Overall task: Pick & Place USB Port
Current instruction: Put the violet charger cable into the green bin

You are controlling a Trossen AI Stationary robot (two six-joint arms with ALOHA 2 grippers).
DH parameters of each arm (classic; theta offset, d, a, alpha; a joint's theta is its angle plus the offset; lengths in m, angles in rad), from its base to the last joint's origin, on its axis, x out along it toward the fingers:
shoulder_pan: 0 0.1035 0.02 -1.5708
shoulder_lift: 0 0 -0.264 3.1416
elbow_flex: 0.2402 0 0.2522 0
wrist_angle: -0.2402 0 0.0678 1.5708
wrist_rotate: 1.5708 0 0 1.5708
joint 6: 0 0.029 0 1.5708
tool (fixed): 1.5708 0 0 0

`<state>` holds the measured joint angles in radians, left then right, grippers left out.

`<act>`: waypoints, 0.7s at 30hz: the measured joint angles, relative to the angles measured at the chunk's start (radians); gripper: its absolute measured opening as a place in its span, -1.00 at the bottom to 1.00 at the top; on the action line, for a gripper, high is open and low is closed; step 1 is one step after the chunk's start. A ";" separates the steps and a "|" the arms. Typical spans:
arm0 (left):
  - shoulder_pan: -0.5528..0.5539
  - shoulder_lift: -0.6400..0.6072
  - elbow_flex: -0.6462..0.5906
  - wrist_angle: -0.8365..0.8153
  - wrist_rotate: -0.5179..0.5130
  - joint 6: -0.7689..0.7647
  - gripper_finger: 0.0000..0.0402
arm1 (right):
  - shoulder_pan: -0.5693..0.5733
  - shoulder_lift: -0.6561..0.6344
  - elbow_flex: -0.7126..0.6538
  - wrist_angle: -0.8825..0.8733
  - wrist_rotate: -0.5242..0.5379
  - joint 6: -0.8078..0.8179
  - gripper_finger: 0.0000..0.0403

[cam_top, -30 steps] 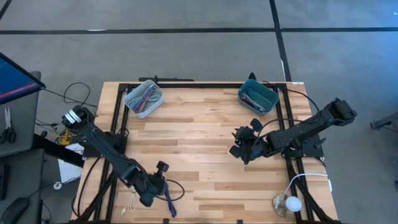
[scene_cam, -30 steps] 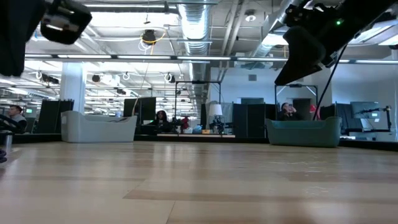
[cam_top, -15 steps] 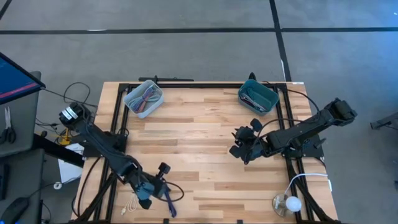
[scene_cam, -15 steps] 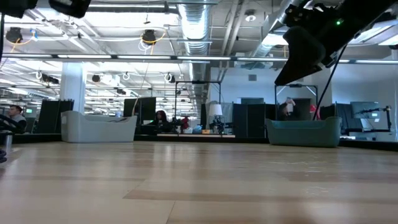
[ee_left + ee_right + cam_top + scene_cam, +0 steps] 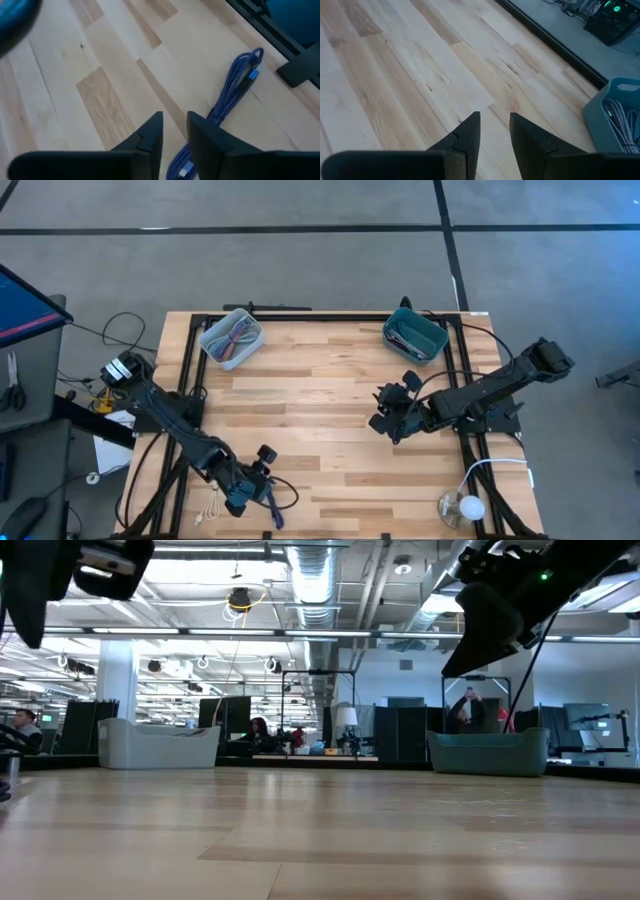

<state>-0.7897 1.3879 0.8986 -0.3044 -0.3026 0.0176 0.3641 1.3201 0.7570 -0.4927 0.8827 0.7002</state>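
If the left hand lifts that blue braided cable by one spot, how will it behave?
Probably floppy: the blue braided cable lies folded in loose strands, so its ends would likely dangle. It looks light. The braid should grip fairly well between the left hand fingers, though a single strand might slip out.

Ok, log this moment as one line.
left gripper: fingers apart, empty, beside blue cable | right gripper: fingers apart, empty, mid-table | teal bin: holds cables

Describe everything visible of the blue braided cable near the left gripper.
The blue braided cable is a woven, fabric-looking cord in deep blue, folded into a long loose bundle with a lighter blue connector showing at its far bend. It lies flat on the wooden table near the front edge, close to the dark frame. The left gripper hangs just beside it, fingers slightly apart with nothing between them; none touches it.
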 joint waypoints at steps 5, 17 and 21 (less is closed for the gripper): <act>0.010 0.020 0.000 -0.090 0.100 -0.096 -0.42 | 0.000 0.000 0.000 0.000 -0.003 0.000 -0.52; 0.012 0.136 0.000 -0.112 0.139 -0.101 -0.40 | 0.000 0.000 0.000 0.000 -0.003 -0.001 -0.52; 0.017 0.161 -0.002 -0.109 0.137 -0.101 -0.39 | 0.000 0.000 0.000 0.000 -0.003 -0.001 -0.52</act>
<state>-0.7723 1.5488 0.8967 -0.4137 -0.1654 -0.0830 0.3641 1.3201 0.7570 -0.4923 0.8795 0.6994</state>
